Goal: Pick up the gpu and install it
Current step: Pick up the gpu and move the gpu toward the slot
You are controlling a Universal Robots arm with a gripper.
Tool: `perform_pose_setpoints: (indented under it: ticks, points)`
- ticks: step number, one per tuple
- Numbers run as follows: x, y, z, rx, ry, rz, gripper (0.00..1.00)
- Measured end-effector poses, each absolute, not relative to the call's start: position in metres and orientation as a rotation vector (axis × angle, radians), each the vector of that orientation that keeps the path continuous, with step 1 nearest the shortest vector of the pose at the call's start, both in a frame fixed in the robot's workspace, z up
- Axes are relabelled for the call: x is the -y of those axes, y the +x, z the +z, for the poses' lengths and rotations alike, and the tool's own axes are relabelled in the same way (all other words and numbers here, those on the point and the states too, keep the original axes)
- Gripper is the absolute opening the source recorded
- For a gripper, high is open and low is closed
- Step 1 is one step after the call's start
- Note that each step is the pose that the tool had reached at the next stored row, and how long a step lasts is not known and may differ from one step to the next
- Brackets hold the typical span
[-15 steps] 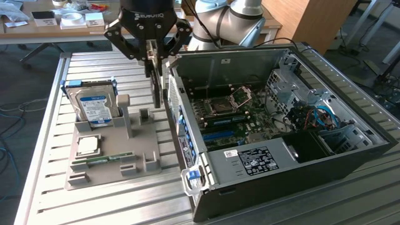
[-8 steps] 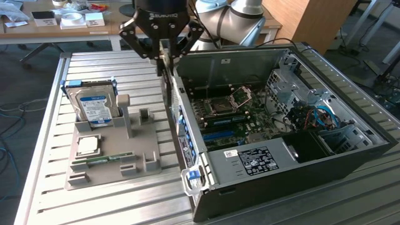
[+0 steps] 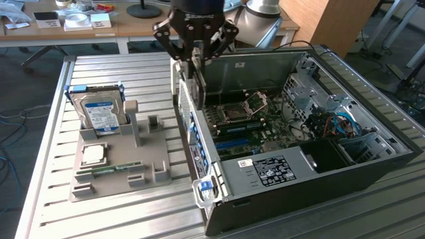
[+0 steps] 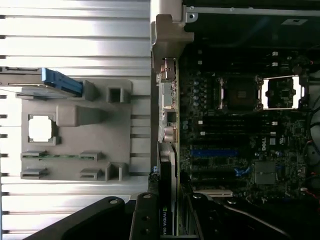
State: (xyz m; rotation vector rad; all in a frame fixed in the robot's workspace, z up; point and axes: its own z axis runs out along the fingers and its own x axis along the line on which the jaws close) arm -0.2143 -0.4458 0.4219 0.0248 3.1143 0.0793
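Black jaws are clamped on the gpu [image 3: 196, 82], a thin, flat, dark card hanging upright over one edge of the open black metal case [image 3: 371, 167] on the ribbed aluminium counter [image 3: 133, 214].

Light: bright, even, from overhead.
Worktop [image 3: 126, 74]: metal slats carry glare; in the wrist view the bands wash out to white.
Tray [image 3: 109, 184]: grey, evenly lit, with soft short shadows beside its posts.
Chip [image 4: 40, 128] on the tray: overexposed, a blank white square in the wrist view.
Computer case [image 3: 371, 164]: interior shaded, far darker than its surroundings.
Pincer [image 4: 169, 205]: dark, unlit foreground shape.
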Motion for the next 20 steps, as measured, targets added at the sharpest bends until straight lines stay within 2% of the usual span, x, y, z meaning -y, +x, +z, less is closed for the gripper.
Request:
perform_pose_setpoints:
  ticks: [20]
  points:
    - [0.444, -0.114, 0.422, -3.114, 0.025, 0.099, 0.27]
